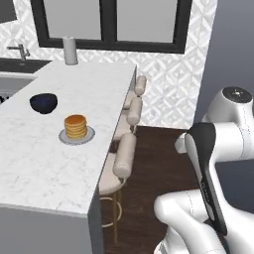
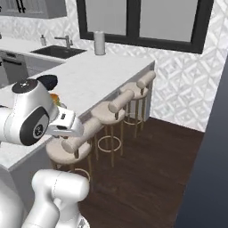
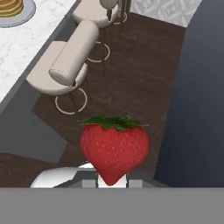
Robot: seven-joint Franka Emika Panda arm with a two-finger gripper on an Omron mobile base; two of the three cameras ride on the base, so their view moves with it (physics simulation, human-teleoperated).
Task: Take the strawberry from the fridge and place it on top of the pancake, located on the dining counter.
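- The bright red strawberry with green leaves [image 3: 114, 151] sits right in front of the hand camera, with its pointy end down between the two small dark finger tips [image 3: 89, 183].
- The claw [image 3: 112, 183] is squeezed shut on the strawberry, so the berry is being held up in the air over the dark wooden floor [image 3: 144, 65].
- The stack of golden round pancakes on a small grey plate [image 1: 76, 127] waits on the big white marble dining counter [image 1: 44, 163], well apart from the berry.
- A dark blue bowl [image 1: 43, 103] sits near the pancakes.
- The berry narrows to a point, so it could slip out and fall on the floor if the arm swings fast.
- The cream padded stools [image 1: 124, 156] stand beside the counter, and the arm could bump one on the way.
- If the claw lets go too high or off to the side, the berry could roll off the pancakes.
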